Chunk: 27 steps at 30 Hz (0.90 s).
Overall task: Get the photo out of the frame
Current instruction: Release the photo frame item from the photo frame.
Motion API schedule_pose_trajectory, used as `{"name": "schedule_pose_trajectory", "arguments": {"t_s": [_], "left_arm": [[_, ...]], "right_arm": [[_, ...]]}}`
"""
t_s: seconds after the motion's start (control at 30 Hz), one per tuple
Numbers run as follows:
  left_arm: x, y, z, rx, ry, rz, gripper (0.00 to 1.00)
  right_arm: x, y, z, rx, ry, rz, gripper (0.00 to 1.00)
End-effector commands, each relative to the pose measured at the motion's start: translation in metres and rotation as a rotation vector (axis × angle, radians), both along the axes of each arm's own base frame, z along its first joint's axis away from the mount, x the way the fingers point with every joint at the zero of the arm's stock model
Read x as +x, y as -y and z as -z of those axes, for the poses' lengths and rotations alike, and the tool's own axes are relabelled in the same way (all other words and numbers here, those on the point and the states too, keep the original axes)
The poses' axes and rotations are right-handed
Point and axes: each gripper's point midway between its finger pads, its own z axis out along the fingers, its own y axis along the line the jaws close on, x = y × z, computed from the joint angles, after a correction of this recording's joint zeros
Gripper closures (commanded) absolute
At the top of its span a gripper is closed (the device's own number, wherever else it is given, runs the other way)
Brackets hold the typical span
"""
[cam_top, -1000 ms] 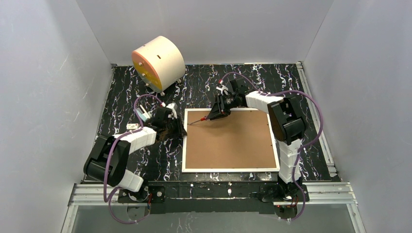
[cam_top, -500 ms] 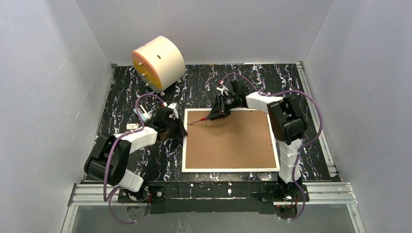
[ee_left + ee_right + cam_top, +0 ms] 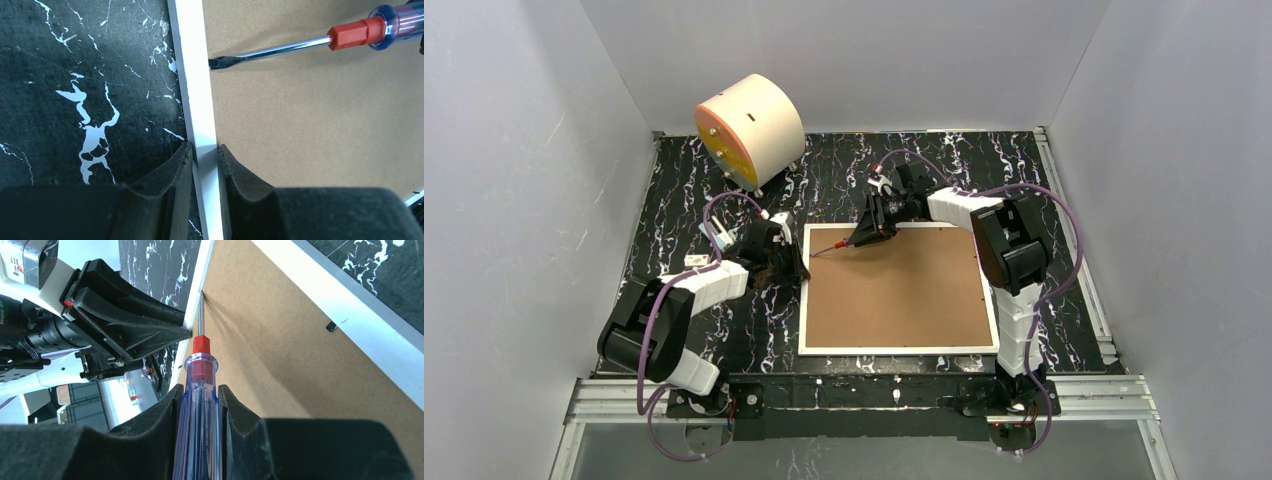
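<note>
the frame [image 3: 900, 349] lies face down on the table [image 3: 844, 170], brown back panel [image 3: 904, 290] up; the photo is hidden, presumably beneath that panel. the left gripper [image 3: 202, 152] is clamped on the frame's left white rail. the right gripper [image 3: 198, 397] grips a screwdriver [image 3: 199, 367], its tip at the seam between rail and panel. if the blade slips or digs deep, it could gouge the panel or crease the photo beneath; a hard pry could tug the rail from the left jaws. the left wrist view shows the tip's seat at the seam; the overhead view shows the whole frame instead.
</note>
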Motion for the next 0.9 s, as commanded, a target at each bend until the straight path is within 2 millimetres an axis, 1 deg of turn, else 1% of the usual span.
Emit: {"name": "schedule_pose_trajectory", "arguments": {"t_s": [0.0,0.1,0.37,0.57,0.63,0.7,0.87], "left_arm": [[-0.044,-0.023,0.042,0.153,-0.170,0.035,0.96],[-0.043,-0.023,0.042,0.154,-0.167,0.035,0.97],[-0.042,-0.025,0.040,0.158,-0.159,0.024,0.97],[-0.042,-0.026,0.038,0.151,-0.146,0.002,0.97],[-0.042,-0.026,0.037,0.147,-0.143,-0.003,0.97],[-0.043,-0.027,0.037,0.149,-0.139,-0.007,0.97],[-0.045,-0.029,0.039,0.149,-0.146,-0.019,0.97]], "right_arm": [[-0.003,-0.019,0.016,-0.071,0.027,-0.018,0.99],[-0.002,-0.022,0.015,-0.096,0.035,-0.014,0.99],[0.006,-0.037,0.005,-0.215,0.112,0.004,0.99],[0.003,-0.055,-0.001,-0.312,0.170,0.010,0.99],[0.001,-0.063,-0.007,-0.318,0.187,0.012,0.99],[-0.001,-0.070,-0.009,-0.342,0.208,0.021,0.99],[-0.003,-0.081,-0.016,-0.384,0.255,0.033,0.99]]}}
